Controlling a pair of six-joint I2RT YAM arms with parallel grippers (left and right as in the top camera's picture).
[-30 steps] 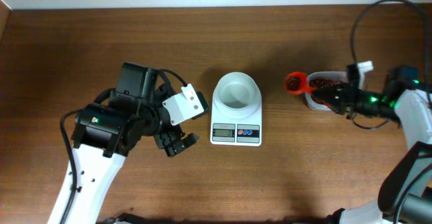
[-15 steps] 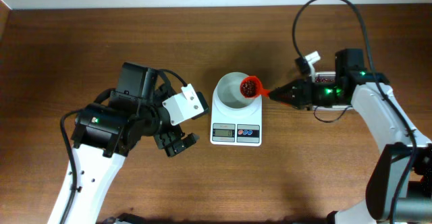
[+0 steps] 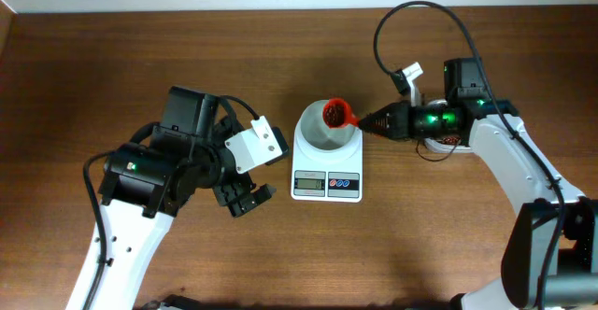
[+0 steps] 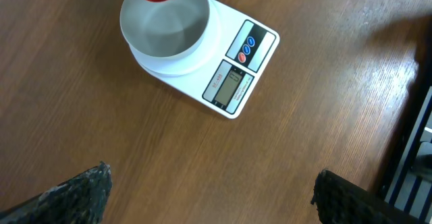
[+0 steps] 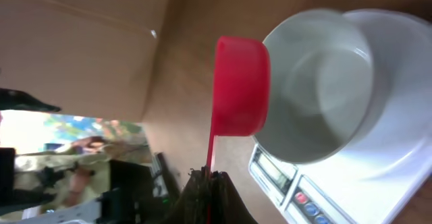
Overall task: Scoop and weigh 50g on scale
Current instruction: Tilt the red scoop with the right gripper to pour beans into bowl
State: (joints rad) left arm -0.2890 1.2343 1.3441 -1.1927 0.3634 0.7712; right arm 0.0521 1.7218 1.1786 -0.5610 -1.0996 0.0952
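— Where do we find the beans (image 3: 334, 114) at this moment?

— We see them heaped in the red scoop (image 3: 337, 113), which hangs over the far right rim of the white bowl (image 3: 320, 138) on the scale (image 3: 326, 168). We cannot tell whether scoop and rim touch.

— And what holds the scoop?

— Our right gripper (image 3: 376, 121) is clamped tight on its thin handle, reaching in from the right, just beside the scale. In the right wrist view we look along that handle to the underside of the cup, with the bowl beyond it.

— What do we see of the bowl's inside?

— Plain white, in both wrist views.

— Our left gripper (image 3: 246, 198)?

— It hangs left of the scale, toward the near side and apart from it. Its jaws are spread wide and hold nothing. In the left wrist view we see one dark fingertip (image 4: 74, 193) in each bottom corner, bare wood between them.

— How does the scale stand?

— Mid-table (image 3: 420, 245), with its display (image 3: 309, 185) and buttons (image 3: 344, 184) on the near side. The digits are too small for us to read. A clear tub (image 3: 432, 145) lies to the right, mostly hidden beneath our right arm.
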